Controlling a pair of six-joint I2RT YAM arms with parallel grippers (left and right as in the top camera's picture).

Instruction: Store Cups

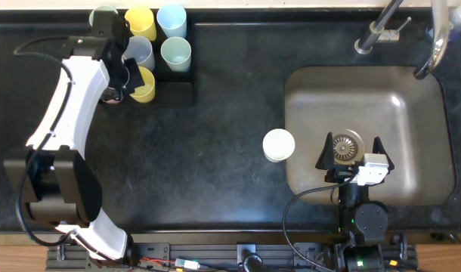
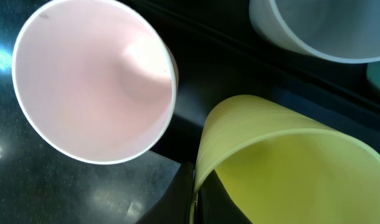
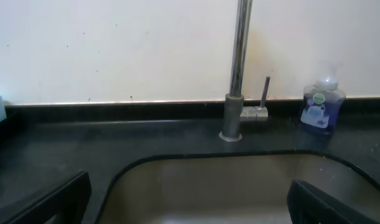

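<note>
A black rack [image 1: 177,92] at the counter's back left holds a yellow cup [image 1: 140,21], a light blue cup [image 1: 171,20], a grey-blue cup [image 1: 142,50] and a teal cup [image 1: 176,53]. My left gripper [image 1: 132,75] is at the rack's near left corner, shut on the rim of another yellow cup [image 1: 144,85]. Up close this yellow cup [image 2: 289,168] hangs tilted in the gripper [image 2: 193,199], beside a pale pink cup [image 2: 93,81]. A white cup [image 1: 279,144] stands alone on the counter left of the sink. My right gripper [image 1: 354,151] is open over the sink, holding nothing.
The steel sink [image 1: 412,98] fills the right side, with a faucet [image 3: 240,68] and a soap bottle [image 3: 323,106] behind it. A pale cup [image 1: 103,17] stands at the back left corner. The dark counter [image 1: 215,174] lies bare between the rack and the sink.
</note>
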